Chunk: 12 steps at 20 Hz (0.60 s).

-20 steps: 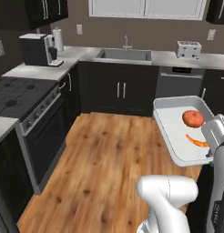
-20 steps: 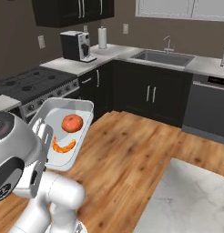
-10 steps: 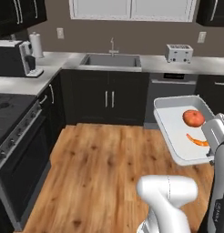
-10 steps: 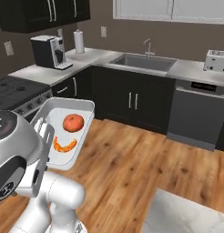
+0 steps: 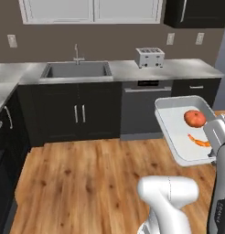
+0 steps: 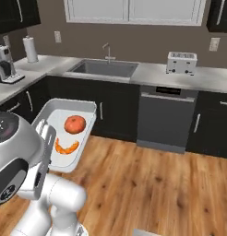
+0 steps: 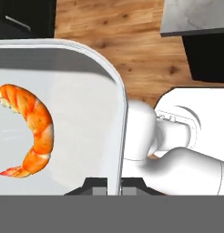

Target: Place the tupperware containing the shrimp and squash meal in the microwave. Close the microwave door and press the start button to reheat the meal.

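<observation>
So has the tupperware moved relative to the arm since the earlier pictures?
No. The tupperware sits at the same spot beside the arm in both base views, pinched at its rim by the gripper; only the kitchen behind has shifted, so the base moved.

The shrimp and squash meal lies in the tupperware, before the sink and toaster.

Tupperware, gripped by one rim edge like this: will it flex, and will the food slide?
The tupperware looks rigid: its rim stays straight though the fingers pinch one edge. The round squash may well roll if it tilts. The shrimp lies flat, so it would probably just slide; the raised rim should contain both.
</observation>
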Tool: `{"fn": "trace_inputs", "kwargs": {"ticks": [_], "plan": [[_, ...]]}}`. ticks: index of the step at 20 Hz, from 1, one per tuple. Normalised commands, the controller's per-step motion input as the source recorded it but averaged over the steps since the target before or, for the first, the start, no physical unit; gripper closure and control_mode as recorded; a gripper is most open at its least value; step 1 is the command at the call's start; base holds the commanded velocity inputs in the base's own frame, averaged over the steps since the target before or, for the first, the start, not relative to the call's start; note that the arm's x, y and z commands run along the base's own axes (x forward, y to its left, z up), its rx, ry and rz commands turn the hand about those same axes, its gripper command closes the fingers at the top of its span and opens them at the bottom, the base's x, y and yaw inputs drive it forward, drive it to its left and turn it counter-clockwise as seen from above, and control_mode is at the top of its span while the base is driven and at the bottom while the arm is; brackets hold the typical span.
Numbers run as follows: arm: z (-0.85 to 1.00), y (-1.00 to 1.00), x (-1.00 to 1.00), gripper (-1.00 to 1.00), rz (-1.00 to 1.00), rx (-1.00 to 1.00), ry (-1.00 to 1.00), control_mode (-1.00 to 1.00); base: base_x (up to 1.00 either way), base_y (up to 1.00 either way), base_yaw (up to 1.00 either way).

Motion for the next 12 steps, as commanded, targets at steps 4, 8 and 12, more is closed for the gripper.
{"fn": "trace_inputs", "kwargs": {"ticks": [4,8,12], "plan": [[0.00,0.00,0.00,1.00,0.00,0.00,0.00,1.00,0.97,0.02,-0.40],[0.00,0.00,0.00,1.00,0.00,0.00,0.00,1.00,0.91,0.02,-0.44],[0.00,0.00,0.00,1.00,0.00,0.00,0.00,1.00,0.88,0.10,-0.49]]}}
